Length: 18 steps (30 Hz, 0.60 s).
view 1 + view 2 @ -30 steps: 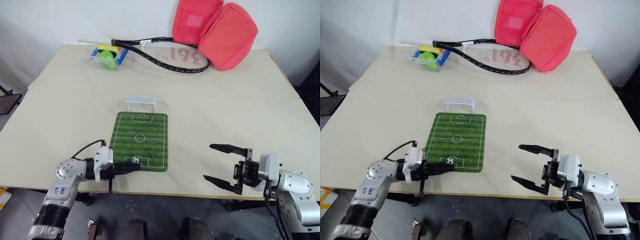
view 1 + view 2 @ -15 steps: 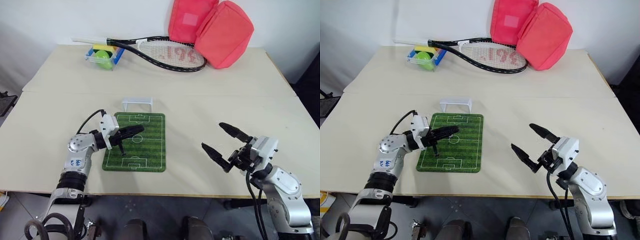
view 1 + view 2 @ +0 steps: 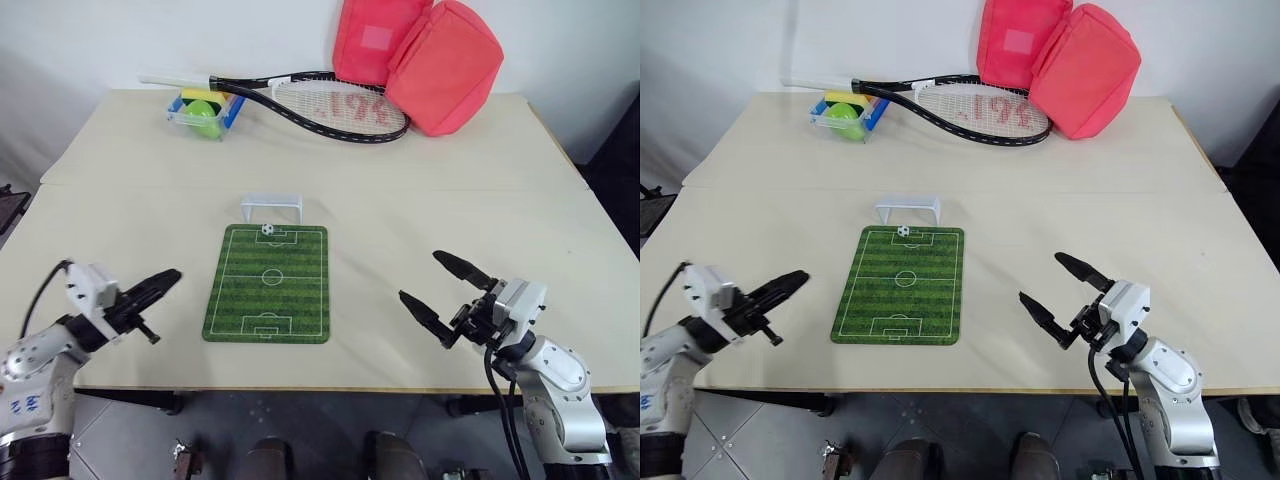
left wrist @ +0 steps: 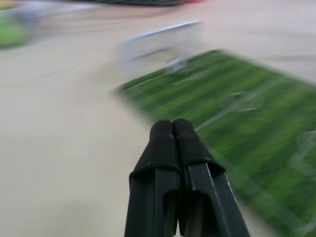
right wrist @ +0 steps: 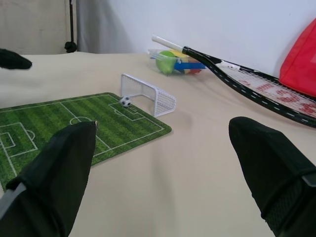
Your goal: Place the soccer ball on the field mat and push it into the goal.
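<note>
Since a second ago the left gripper [image 3: 168, 280] swung off the field mat [image 3: 267, 297] to lower left, fingers pinched shut on nothing. Soccer ball [image 3: 267, 229] now sits at the mat's top edge, right at the goal [image 3: 271, 207] mouth, up-frame from both arms. Right gripper [image 3: 432, 287] hangs lower right, fingers spread, empty.

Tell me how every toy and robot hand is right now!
soccer ball: on the mat's far end, at the goal mouth.
field mat: lying flat on the table.
goal: upright, beyond the mat's far edge.
left gripper: shut, empty, left of the mat.
right gripper: open, empty, right of the mat.
racket: lying flat.
</note>
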Each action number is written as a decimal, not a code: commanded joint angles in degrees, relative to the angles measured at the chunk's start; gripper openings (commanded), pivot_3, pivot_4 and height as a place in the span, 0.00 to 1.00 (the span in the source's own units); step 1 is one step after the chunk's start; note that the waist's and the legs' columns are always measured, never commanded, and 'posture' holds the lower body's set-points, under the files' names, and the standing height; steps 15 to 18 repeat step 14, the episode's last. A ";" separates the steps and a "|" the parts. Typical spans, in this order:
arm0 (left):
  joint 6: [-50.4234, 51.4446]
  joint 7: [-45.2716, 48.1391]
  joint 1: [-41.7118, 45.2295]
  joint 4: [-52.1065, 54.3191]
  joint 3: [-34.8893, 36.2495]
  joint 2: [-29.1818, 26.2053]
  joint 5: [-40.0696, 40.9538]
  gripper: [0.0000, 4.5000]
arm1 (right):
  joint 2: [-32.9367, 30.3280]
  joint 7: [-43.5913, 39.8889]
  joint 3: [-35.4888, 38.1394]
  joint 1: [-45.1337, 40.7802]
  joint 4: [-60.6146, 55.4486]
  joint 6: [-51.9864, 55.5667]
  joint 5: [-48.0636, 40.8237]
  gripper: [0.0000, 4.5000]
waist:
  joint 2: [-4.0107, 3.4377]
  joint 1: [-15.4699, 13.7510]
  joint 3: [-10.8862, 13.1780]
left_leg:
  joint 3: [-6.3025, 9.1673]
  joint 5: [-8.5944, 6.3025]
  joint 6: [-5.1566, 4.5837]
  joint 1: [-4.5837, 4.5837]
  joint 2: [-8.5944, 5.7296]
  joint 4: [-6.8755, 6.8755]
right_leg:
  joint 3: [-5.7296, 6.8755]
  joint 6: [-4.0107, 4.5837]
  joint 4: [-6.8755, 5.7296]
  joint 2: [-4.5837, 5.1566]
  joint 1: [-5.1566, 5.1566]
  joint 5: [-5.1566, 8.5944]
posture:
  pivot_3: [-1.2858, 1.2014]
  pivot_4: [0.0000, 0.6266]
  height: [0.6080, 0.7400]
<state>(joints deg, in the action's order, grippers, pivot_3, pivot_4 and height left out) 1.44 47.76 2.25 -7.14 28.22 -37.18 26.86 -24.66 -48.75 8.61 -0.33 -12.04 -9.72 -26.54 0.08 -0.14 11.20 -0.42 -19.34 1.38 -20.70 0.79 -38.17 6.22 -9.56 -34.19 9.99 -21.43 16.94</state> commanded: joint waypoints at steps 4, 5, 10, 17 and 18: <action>1.25 -8.48 -5.58 7.37 6.54 2.16 1.06 0.01 | -0.16 -2.80 1.98 -2.29 3.00 -4.18 -1.47 1.00 | 0.00 0.19 0.00 | -0.04 -0.01 0.02 0.04 0.01 0.03 | -0.04 0.00 0.00 0.00 -0.01 0.00 | 0.52 0.24 1.00; 1.08 -9.52 -6.27 8.31 7.09 3.23 1.42 0.01 | 0.02 -2.93 1.85 -2.80 3.93 -4.55 -1.27 1.00 | 0.00 0.20 0.00 | -0.06 -0.01 0.02 0.04 0.01 0.03 | -0.05 0.01 0.00 0.00 -0.01 0.00 | 0.52 0.24 1.00; 1.63 -12.79 -8.05 10.97 7.12 5.64 1.16 0.01 | 0.51 -3.95 1.08 -3.99 6.86 -6.48 -0.71 1.00 | 0.01 0.05 -0.01 | -0.09 -0.01 0.02 0.06 0.02 0.02 | -0.07 0.01 -0.02 -0.01 -0.01 -0.01 | 0.52 0.24 1.00; 1.33 -13.00 -8.47 11.93 6.70 6.51 1.79 0.01 | 0.91 -4.53 0.58 -4.98 8.69 -7.58 -0.42 1.00 | 0.03 0.16 -0.02 | -0.12 -0.01 0.02 0.06 0.01 0.01 | -0.09 0.02 -0.01 -0.01 -0.02 -0.01 | 0.52 0.24 1.00; 1.33 -13.00 -8.47 11.93 6.70 6.51 1.79 0.01 | 0.91 -4.53 0.58 -4.98 8.69 -7.58 -0.42 1.00 | 0.03 0.16 -0.02 | -0.12 -0.01 0.02 0.06 0.01 0.01 | -0.09 0.02 -0.01 -0.01 -0.02 -0.01 | 0.52 0.24 1.00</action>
